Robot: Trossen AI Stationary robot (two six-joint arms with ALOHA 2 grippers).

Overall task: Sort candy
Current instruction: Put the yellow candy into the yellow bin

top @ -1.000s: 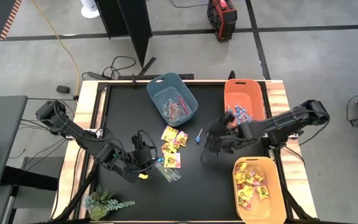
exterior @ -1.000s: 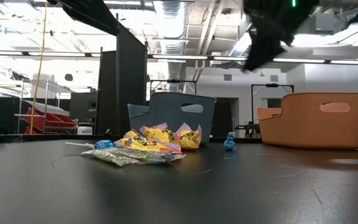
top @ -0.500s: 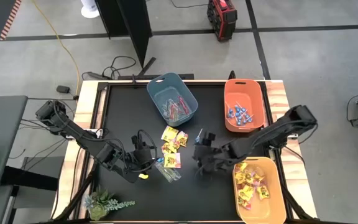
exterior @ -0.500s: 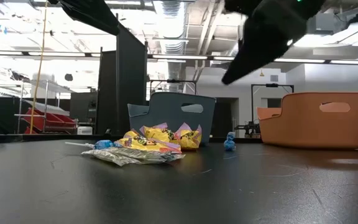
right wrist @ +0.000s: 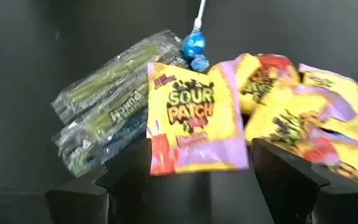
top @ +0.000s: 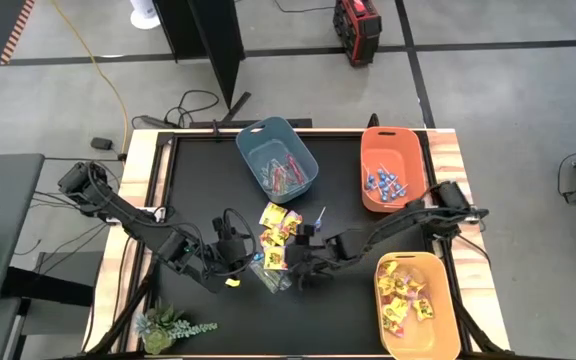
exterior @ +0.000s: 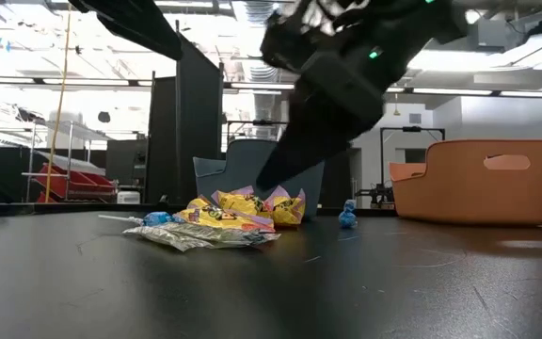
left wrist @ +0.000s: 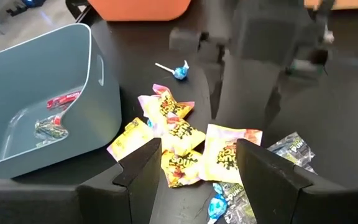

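The candy lies in a loose pile [top: 276, 238] near the table's middle. It holds yellow packets with red print [right wrist: 191, 118], clear-wrapped greenish sticks [right wrist: 104, 118] and a blue lollipop [right wrist: 194, 46]. One more blue lollipop [top: 320, 215] lies apart, on the pile's right. My right gripper [right wrist: 201, 155] hangs open just right of the pile, slanting down over a yellow packet without touching it. In the high view it shows as the right gripper [top: 303, 260]. My left gripper [left wrist: 201, 149] waits open on the pile's left, above the table, and shows in the high view as the left gripper [top: 238, 250].
A blue-grey bin [top: 278, 155] with pinkish sticks stands at the far middle. An orange bin [top: 393, 170] with blue lollipops stands at the far right. A yellow-orange bin [top: 415, 305] with yellow packets stands at the near right. A small plant [top: 168, 325] sits at the near left corner.
My right gripper has swung from beside the orange bin toward the table's left and near edge. It has come down over the candy pile, tipping downward and rolling as it went. It has stayed open. The candy has not moved.
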